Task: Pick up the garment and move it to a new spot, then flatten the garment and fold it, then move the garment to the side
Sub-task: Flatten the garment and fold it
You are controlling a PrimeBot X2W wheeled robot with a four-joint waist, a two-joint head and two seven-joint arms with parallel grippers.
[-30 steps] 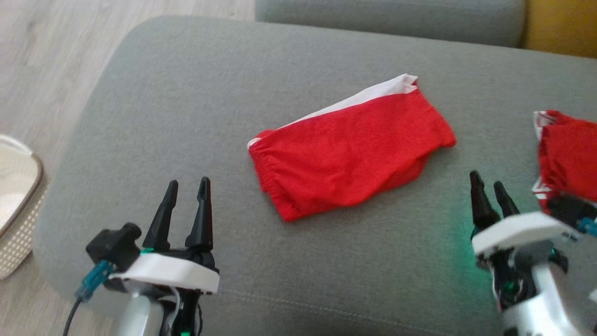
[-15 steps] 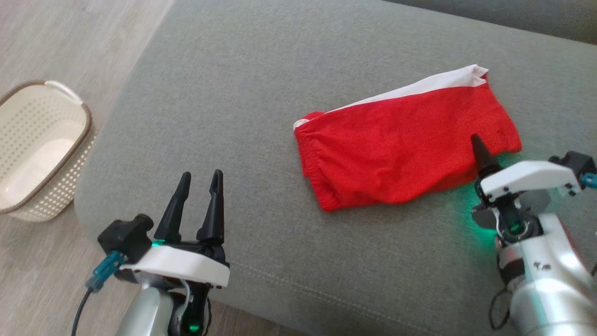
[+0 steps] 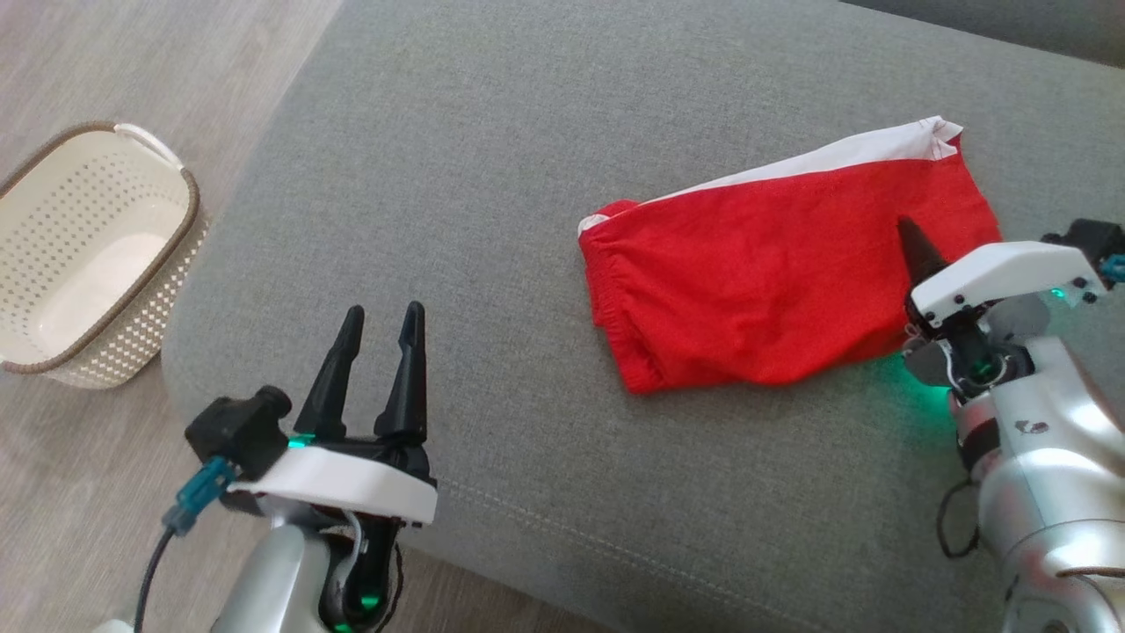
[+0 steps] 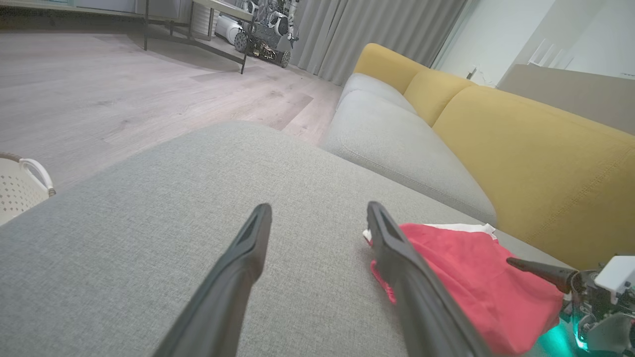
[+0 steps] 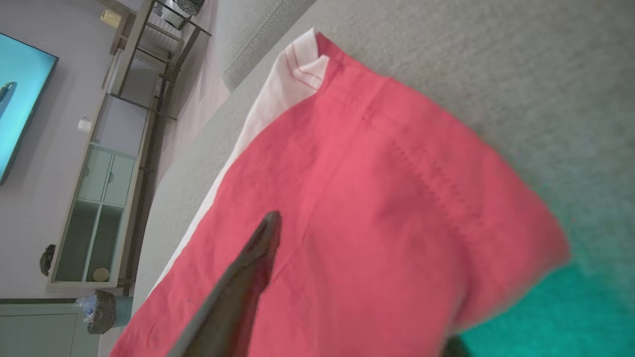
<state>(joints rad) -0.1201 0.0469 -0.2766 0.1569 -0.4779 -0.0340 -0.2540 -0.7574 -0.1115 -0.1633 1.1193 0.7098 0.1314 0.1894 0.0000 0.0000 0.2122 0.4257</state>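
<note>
Red shorts (image 3: pixel 773 281) lie on the grey woven sofa cushion (image 3: pixel 492 176), about 2 o'clock from my left gripper (image 3: pixel 380 321), whose fingers are wide apart. The cloth looks thin, light and floppy, with a white stripe (image 3: pixel 835 158), so it'll probably sag. My right gripper (image 3: pixel 918 251) is at their 3 o'clock hem with one finger on top. It's not pinching yet. I'd grab that stitched hem.

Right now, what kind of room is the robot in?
Probably a living room in a home. There is a grey sofa seat with yellow back cushions, a TV screen near a glass-door cabinet, and a wood floor.
</note>
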